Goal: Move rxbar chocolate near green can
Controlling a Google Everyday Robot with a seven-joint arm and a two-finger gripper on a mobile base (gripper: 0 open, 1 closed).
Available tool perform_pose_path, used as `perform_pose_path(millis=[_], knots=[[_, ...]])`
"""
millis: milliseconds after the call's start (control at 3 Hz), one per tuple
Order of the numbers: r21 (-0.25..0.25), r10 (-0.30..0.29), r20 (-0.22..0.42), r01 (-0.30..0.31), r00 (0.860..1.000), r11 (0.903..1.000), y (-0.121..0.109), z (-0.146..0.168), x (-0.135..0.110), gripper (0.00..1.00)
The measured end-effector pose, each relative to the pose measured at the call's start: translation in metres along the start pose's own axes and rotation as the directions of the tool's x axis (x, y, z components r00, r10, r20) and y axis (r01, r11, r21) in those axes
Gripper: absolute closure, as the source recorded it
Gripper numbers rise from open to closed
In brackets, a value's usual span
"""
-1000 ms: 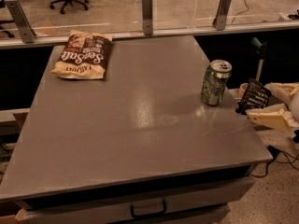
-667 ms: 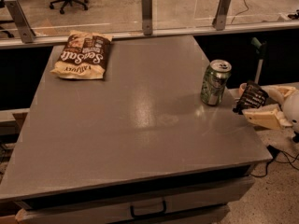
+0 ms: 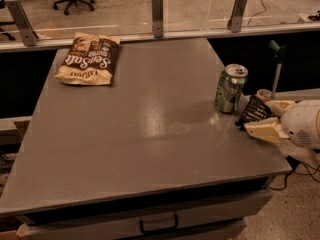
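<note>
The green can (image 3: 231, 88) stands upright near the table's right edge, silver top with pull tab showing. The rxbar chocolate (image 3: 251, 109), a small dark wrapper with white text lines, is tilted just right of the can, at the table's edge. My gripper (image 3: 259, 117) reaches in from the right, its cream fingers (image 3: 264, 129) opening to release the bar. The bar sits a short gap from the can and does not touch it. I cannot tell whether the bar rests on the table or hangs just above it.
A brown-and-cream "Sea Salt" chip bag (image 3: 87, 59) lies at the table's (image 3: 150, 134) far left. A glass barrier with metal posts (image 3: 157, 6) runs along the back edge. A drawer handle (image 3: 158, 225) sits below the front edge. Cables lie on the floor at right.
My gripper has moved a little left and toward the table with the rxbar chocolate, bringing it closer to the green can. The can and chip bag have not moved.
</note>
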State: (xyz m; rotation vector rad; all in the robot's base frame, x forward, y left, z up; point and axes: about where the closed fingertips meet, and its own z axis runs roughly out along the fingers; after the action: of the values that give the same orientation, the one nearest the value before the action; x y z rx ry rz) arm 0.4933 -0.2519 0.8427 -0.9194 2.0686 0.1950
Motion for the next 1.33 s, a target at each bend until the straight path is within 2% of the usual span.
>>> perform_pose_path(millis=[667,1000,1333], knots=[[-0.069,0.004,-0.003,-0.005,1.000,0.9976,0.018,0.031,-0.008,0.14],[-0.069,0.004,-0.003,-0.004,1.000,0.9976,0.018,0.030,-0.010,0.00],[-0.069,0.004,-0.003,-0.004,1.000,0.9976,0.018,0.030,-0.010,0.00]])
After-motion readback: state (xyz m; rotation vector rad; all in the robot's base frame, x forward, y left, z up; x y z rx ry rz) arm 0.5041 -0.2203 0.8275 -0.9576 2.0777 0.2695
